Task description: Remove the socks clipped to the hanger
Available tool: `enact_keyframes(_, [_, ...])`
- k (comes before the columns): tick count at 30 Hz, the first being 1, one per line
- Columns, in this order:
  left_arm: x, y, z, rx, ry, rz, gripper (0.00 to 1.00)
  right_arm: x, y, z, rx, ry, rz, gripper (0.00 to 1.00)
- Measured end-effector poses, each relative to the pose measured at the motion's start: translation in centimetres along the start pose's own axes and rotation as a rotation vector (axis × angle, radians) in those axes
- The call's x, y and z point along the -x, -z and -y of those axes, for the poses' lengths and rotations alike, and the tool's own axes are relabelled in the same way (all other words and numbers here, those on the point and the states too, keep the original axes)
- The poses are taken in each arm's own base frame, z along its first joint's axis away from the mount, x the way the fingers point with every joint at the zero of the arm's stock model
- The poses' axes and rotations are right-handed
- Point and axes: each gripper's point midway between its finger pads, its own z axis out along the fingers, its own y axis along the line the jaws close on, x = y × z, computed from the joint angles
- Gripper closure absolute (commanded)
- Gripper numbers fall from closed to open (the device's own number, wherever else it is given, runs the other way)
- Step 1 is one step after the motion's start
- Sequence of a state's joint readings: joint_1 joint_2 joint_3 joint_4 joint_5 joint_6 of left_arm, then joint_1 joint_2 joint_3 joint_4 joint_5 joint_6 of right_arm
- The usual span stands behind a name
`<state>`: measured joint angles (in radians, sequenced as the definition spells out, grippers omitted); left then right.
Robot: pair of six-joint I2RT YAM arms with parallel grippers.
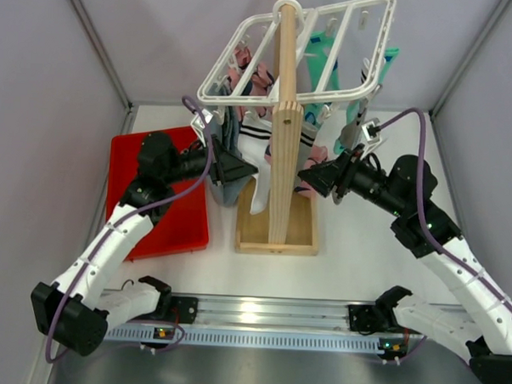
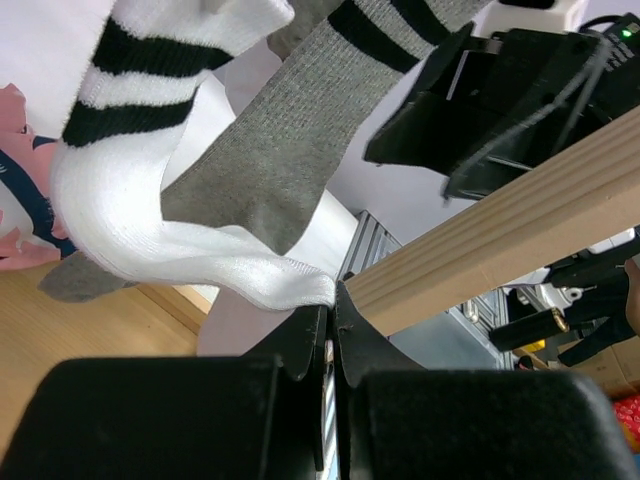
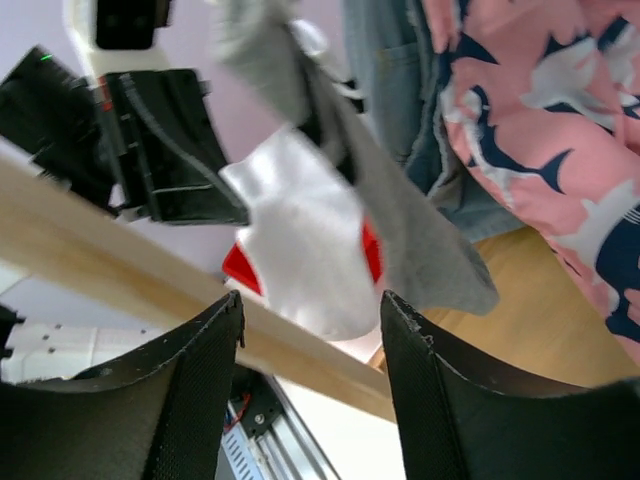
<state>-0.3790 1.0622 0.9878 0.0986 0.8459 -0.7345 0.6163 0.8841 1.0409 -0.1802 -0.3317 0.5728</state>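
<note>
Scene: We find 2 arms closing in from either side of the pale wooden post point(image 1: 284, 117). The white plastic grid hanger point(image 1: 385, 40) sits at the top of that post.
Socks: All hang clipped below the frame. A teal-green sock point(image 1: 317, 54) sits at the back. The white sock with black stripe bands point(image 2: 150, 220) and a ribbed grey sock point(image 2: 270, 150) are at the front.
Left gripper point(image 2: 332, 300): Its jaws are drawn together on the striped sock's toe, which tapers to a point at the fingertips.
Right gripper point(image 3: 308, 320): Its jaws are part open and hold nothing. A white sock toe point(image 3: 305, 250) hangs just beyond the gap; we cannot tell whether it belongs to the same sock.
Key relation: The striped sock's long axis runs from its clipped cuff above down to the toe at the left gripper. We judge the pull must follow that line, downward and away from the frame.
Nearer arm: The left, already in contact.
Drop spot: The flat red tray point(image 1: 165, 226) lies beside the left arm, the likely landing place.
Risk: The hanger may tilt before 1 clip lets go.
</note>
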Motion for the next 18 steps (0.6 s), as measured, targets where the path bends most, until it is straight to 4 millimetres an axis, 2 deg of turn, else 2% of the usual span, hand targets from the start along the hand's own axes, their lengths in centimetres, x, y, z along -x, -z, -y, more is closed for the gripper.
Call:
enact_keyframes(4, [0.3, -0.2, -0.1, 0.005, 0.006, 0.004, 1.00, 0.1, -1.0, 3.1, -0.068, -0.065, -0.004, 0.50])
enact_keyframes(7, [0.4, -0.4, -0.3, 0.009, 0.015, 0.004, 1.00, -1.0, -1.5, 4.7, -0.082, -0.117, -0.036, 0.52])
enact_keyframes(9, [0.5, -0.5, -0.4, 0.008, 0.021, 0.000, 1.00, -1.5, -1.9, 4.6, -0.053, -0.141, -0.067, 0.57])
enact_keyframes(11, [0.7, -0.8, -0.5, 0.009, 0.027, -0.002, 1.00, -1.8, -2.2, 4.0, -0.013, -0.150, -0.088, 0.59])
enact_keyframes(18, [1.3, -0.9, -0.2, 0.003, 0.030, 0.005, 1.00, -2.1, -1.7, 2.7, 0.025, -0.141, -0.106, 0.47])
